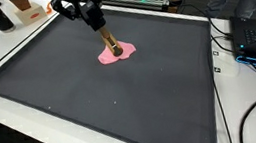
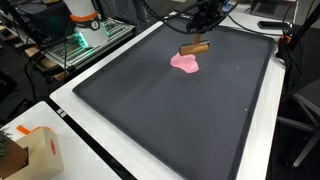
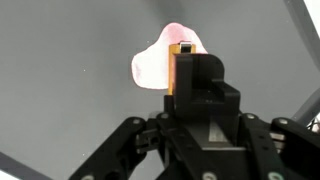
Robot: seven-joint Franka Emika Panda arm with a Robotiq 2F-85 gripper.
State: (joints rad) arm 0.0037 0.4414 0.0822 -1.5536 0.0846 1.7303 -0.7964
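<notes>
I have the gripper [image 1: 95, 26] clenched on the handle of a wooden roller [image 1: 107, 40], about level, over the pink dough [image 1: 118, 54]. In an exterior view, dough lies approx. 12 o'clock from centre of dark mat [image 1: 103, 105].

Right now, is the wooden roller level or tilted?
Level: the wooden roller, held in the hand, is about level over the pink patch.

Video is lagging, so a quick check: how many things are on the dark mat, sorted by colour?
Pink: 1, the pink lump
Brown: 1, the wooden roller, held in the gripper over the pink lump
Total: 1 on the dark mat, 1 held above it
</notes>
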